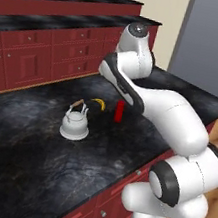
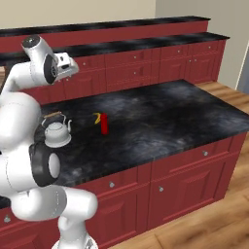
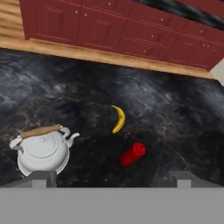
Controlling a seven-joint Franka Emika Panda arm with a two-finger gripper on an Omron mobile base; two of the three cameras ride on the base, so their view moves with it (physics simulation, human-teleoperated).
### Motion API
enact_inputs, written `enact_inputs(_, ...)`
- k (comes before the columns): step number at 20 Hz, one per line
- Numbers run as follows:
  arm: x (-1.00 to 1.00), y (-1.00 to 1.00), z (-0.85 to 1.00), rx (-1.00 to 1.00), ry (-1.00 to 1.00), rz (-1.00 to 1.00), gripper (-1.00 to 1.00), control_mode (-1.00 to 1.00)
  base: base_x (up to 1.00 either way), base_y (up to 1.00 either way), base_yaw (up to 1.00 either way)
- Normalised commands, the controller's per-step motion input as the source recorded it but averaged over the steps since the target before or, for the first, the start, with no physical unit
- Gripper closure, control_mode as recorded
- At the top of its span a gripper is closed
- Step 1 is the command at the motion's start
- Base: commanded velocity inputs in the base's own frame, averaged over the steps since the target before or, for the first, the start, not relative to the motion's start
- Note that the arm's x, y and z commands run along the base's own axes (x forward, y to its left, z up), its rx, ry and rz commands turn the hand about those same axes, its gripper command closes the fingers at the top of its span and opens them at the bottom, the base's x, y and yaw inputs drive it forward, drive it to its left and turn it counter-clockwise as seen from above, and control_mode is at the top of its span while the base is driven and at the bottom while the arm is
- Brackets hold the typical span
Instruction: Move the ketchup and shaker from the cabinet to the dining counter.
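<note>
1. Up close in the left base view, the white arm (image 1: 177,138) rises from the lower right, folds at a bulky elbow and reaches up and back over the table (image 1: 19,166), the long island with the black marbled top. Its topmost joint sits high above the stone, and the forearm slopes down to the right of it. The ketchup (image 1: 119,111) stands upright on the table, just beside the dark edge of the forearm as seen from here. A small yellow banana (image 1: 99,102) lies near it to the left, and a silver kettle (image 1: 75,123) with a wooden handle stands a little nearer the camera.

2. From the right base view, the arm climbs from the lower left, and its wrist ends in a boxy white hand held high, well above the table (image 2: 194,116). I cannot tell from here whether the claw is spread or pressed together. The ketchup (image 2: 104,123) stands on the stone with the banana (image 2: 97,117) just beside it, and the kettle (image 2: 57,132) is off to the left, close to the robot's body.

3. Through the hand view, the camera looks steeply down at the table (image 3: 175,109). The claw (image 3: 112,178) is spread wide and pinches nothing, its two tips standing far apart at the bottom. The ketchup (image 3: 132,154) appears foreshortened between them, higher in the picture. The banana (image 3: 118,119) lies just past it, and the kettle (image 3: 43,151) is to the left.
</note>
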Motion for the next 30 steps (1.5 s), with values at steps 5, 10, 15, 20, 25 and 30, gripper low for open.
enact_inputs(5, -0.81, -0.10, 0.09, 0.01, 0.00, -0.06, -1.00, -1.00, 0.00, 0.00, 0.00)
enact_inputs(10, -1.00, 0.00, 0.18, 0.02, 0.00, -0.04, -1.00, -1.00, 0.00, 0.00, 0.00)
enact_inputs(15, -0.83, -0.17, 0.16, 0.04, 0.01, -0.03, -1.00, -1.00, 0.00, 0.00, 0.00)
enact_inputs(20, -0.37, -0.11, 0.01, 0.01, 0.01, 0.00, -1.00, -1.00, 0.00, 0.00, 0.00)
enact_inputs(25, 0.00, 0.00, 0.00, 0.00, 0.00, 0.00, -1.00, 1.00, -0.85, -0.11, -0.03)
enact_inputs(30, 0.00, 0.00, 0.00, 0.00, 0.00, 0.00, -1.00, 1.00, -0.83, -0.09, -0.28)
